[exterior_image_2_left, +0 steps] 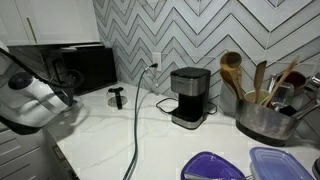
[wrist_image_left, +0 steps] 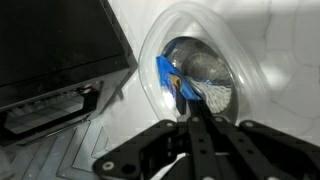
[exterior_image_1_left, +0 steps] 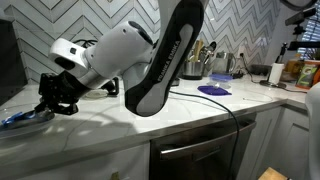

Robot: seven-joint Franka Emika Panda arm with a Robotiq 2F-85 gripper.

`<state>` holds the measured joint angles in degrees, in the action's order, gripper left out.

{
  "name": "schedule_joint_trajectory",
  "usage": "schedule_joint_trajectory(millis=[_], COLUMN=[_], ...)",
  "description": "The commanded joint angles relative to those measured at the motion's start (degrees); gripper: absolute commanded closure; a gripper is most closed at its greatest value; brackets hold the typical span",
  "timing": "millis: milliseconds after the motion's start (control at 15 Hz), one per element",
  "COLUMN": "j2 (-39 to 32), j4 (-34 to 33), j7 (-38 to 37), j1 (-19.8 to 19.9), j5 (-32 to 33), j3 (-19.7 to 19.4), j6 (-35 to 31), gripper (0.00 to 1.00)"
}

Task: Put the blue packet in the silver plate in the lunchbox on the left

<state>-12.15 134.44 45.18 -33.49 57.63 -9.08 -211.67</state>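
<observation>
Just left of the silver plate (wrist_image_left: 205,68) stands a black appliance (wrist_image_left: 55,50), close to its rim, and I'd judge it the thing most likely to crowd the hand. The blue packet (wrist_image_left: 168,74) lies inside the plate on its left side, its long axis slanting down toward the fingers. The gripper (wrist_image_left: 187,102) comes in from below the plate, right at the packet. Its fingers look drawn narrow, but I cannot tell whether they pinch it. Well right of the plate, a purple lunchbox (exterior_image_1_left: 213,90) sits on the counter.
</observation>
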Motion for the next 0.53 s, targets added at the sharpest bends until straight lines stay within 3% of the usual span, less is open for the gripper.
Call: schedule_joint_trajectory(millis=[0, 400, 467], j2=[-0.67, 4.39, 5.79], j4=[-0.76, -0.62, -0.29], j7=[-0.04, -1.49, -0.69], j1=[0.54, 0.14, 6.88], j5=[2.33, 4.61, 5.0], j3=[0.05, 0.38, 7.44], j6=[-0.78, 1.34, 2.82], gripper=[0.65, 0.22, 0.12])
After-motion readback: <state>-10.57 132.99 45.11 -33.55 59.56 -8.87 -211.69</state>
